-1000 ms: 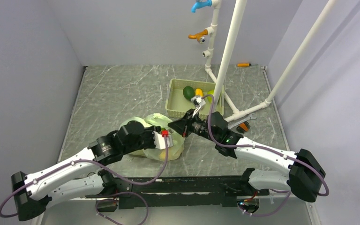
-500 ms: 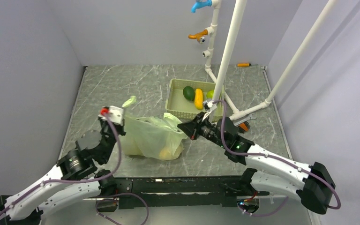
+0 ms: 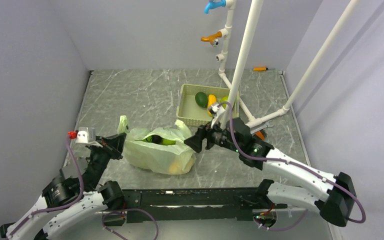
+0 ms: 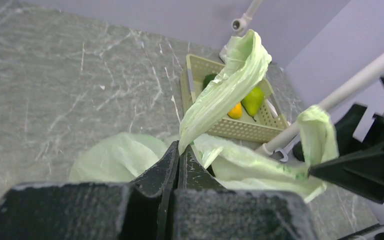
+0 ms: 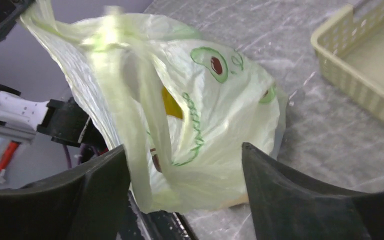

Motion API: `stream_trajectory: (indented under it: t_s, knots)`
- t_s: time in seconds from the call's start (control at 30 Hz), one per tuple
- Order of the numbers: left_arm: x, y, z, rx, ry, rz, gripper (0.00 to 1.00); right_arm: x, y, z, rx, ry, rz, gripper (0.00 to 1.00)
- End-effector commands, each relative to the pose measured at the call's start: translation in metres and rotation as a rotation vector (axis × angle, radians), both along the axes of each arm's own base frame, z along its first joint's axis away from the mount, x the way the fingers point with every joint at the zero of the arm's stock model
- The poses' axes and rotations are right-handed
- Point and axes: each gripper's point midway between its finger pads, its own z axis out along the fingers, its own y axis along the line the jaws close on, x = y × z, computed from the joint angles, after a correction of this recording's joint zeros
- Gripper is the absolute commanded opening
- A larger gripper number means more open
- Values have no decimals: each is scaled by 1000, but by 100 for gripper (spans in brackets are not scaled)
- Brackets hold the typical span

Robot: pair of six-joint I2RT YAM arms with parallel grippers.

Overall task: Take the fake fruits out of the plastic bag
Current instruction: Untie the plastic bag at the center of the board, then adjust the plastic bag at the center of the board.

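Two grippers work at the plastic bag [image 3: 155,157], which lies on the table [image 3: 130,95] in front of the arm bases, on the near side of the beige tray [image 3: 184,105].

Left gripper [image 4: 179,156]: jaws fully together, pinching one handle loop [image 4: 230,80] of the bag. The strip rises from the fingertips and twists upward. How deep the film sits between the jaws is hidden by the fingers.

Right gripper [image 5: 182,150]: jaws wide apart, straddling the bag's other handle loop [image 5: 145,130]. The loop hangs close to one finger [image 5: 95,195]. It is motion-blurred, so contact with the pad cannot be judged. Nothing is clamped.

Bag contents: mostly masked by crinkled translucent film.
- A yellow shape [image 5: 172,106] shows uncovered in the bag's open mouth in the right wrist view.
- A small maroon patch lower down is too indistinct to name.
- From above, the mouth gapes between the two grippers. A bright green fruit [image 3: 166,141] shows there with something dark beside it, both partly covered by the rim.
- The number of fruits inside cannot be counted.

Tray: three items.
- A dark green fruit [image 3: 201,98], mostly covered by the raised loop in the left wrist view.
- A yellow oblong fruit [image 3: 211,103].
- A pear-shaped green fruit [image 4: 253,100], largely behind the white pipe [image 3: 245,50] from above.

Only one tray corner enters the right wrist view.
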Motion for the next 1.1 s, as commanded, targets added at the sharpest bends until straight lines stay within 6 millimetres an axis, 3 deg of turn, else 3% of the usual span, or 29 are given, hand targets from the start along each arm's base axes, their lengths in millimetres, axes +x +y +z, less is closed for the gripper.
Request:
stream_trajectory:
  t_s: [0.0,0.13,0.37,0.43,0.6,0.63,0.73,0.8,0.87,0.97,1.07]
  knots:
    - [-7,-1,-22,-77,71,-16,0,6,12,21,-127,-31,70,87]
    - [-10,-2,-24,-83,85,-35,0,31,16,23,-258,-29,-2,95]
    - [-13,-2,-23,-18,128,-46,3,32,46,48,-324,-114,-36,97]
    - [-12,0,-16,19,124,-43,16,35,46,49,-364,-126,-79,90]
    - [-11,11,4,124,123,-9,69,28,48,57,-373,-149,-90,64]
    - [-10,12,7,149,118,-7,75,26,49,59,-359,-152,-83,58]
    - [-6,15,17,221,102,7,86,23,49,64,-327,-154,-76,46]
    - [-4,17,22,247,104,25,95,22,49,67,-316,-155,-74,46]
    - [-2,10,33,263,76,-3,99,21,50,68,-313,-153,-67,53]
    - [-4,-19,50,289,-10,-152,99,21,50,68,-322,-146,-66,62]
    - [-15,-53,62,338,-77,-346,99,22,50,67,-325,-145,-72,66]
